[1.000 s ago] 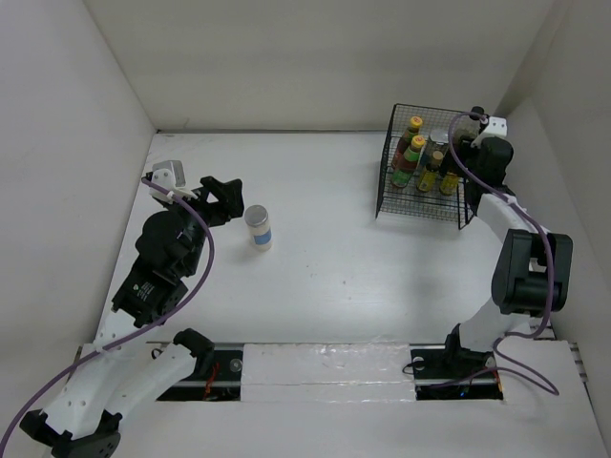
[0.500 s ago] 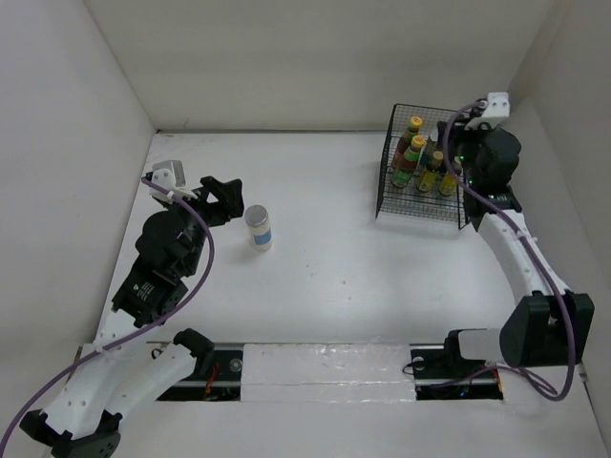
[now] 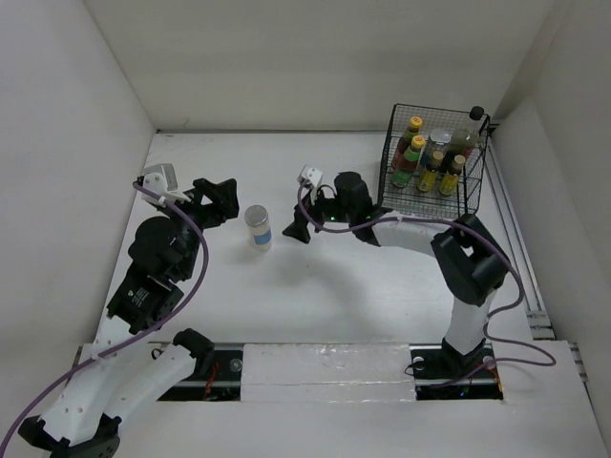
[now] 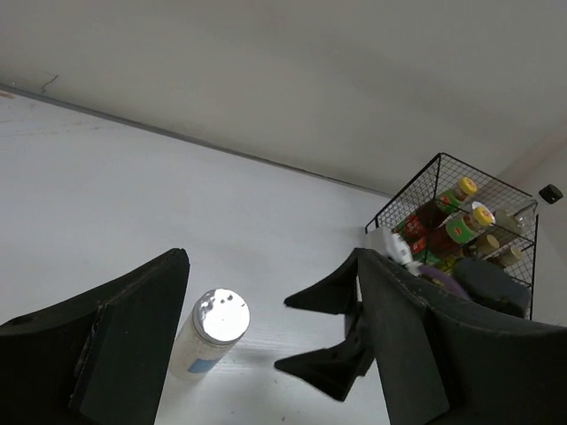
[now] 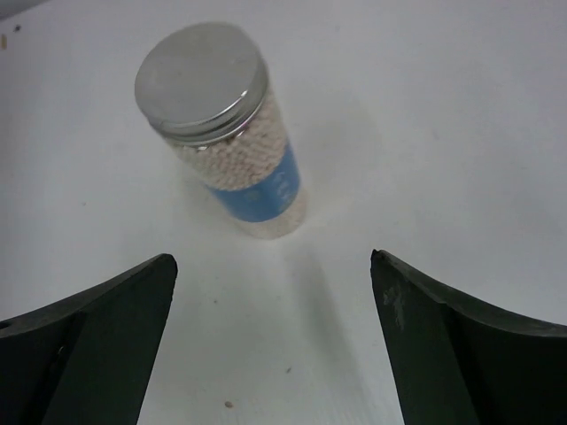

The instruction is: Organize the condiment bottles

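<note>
1 jar (image 3: 258, 229) left to sort: silver lid, white pellets, blue label, standing upright on the table (image 3: 334, 296) left of centre. I count 6 bottles (image 3: 417, 145) already in the wire basket (image 3: 425, 205) at the far right corner.

Right gripper (image 3: 294, 229) sits just right of the jar, jaws wide, nothing between them. Left gripper (image 3: 224, 198) is high above the table, up and to the left of the jar, jaws partly open, empty, not touching it.

Step in hand, as I read it: right arm grabs this jar for the basket.

How to do it well:
- In the right wrist view the jar (image 5: 226, 133) is ahead of the fingertips and left of the centre line. Shift left first, then advance, so 1 finger doesn't clip it and knock it over.
- Straddle the body at the blue label, below the lid. Smooth round wall, so close square across the middle.
- Don't push through.
- Lift straight up before swinging right, and clear the basket rim.
</note>
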`<state>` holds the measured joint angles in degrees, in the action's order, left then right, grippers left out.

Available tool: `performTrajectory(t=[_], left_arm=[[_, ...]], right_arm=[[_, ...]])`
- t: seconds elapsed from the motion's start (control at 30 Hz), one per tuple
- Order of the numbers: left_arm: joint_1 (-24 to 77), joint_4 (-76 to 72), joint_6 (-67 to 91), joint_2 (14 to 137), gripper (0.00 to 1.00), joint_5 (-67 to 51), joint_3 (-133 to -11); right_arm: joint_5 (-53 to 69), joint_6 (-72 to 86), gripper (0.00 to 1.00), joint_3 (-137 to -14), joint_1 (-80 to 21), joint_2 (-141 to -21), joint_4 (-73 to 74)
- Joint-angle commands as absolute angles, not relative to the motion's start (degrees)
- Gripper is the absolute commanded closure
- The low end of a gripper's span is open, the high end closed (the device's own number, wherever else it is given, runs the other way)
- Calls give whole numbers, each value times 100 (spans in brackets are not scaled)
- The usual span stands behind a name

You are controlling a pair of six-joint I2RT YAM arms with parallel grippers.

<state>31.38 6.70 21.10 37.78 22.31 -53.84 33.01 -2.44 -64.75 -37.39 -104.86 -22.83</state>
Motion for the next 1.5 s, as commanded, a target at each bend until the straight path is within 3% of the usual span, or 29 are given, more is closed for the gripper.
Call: performTrajectory(t=[0.0,0.47,0.53,0.57,0.67,0.87,1.2,1.47], left_arm=[[3111,440,2057,3744,27,2171,-5379],[3111,439,2057,3744,27,2118,-5379],[3111,439,2057,3744,27,2118,-5379],[3111,439,2057,3744,27,2118,-5379],[3111,439,2057,3744,27,2171,-5379],[3111,439,2057,3744,27,2171,-5379],[3111,439,2057,3691,27,2118,-5379],[3111,439,2057,3814,27,2057,-5379]], right_arm=[[3770,-335,3,-6897,-3946,-10783,-2883],[3445,-80,1,-8604,-4518,-12348,-3373],[3759,245,10,-8814,-4518,-12463,-3725],[3814,324,24,-8972,-4518,-12515,-3727],[3875,457,40,-8974,-4518,-12174,-3946],[3964,958,42,-7517,-3983,-10023,-5174],[2436,773,45,-5090,-2032,-6841,-4229],[1994,642,46,-4904,-608,-6697,-3771]])
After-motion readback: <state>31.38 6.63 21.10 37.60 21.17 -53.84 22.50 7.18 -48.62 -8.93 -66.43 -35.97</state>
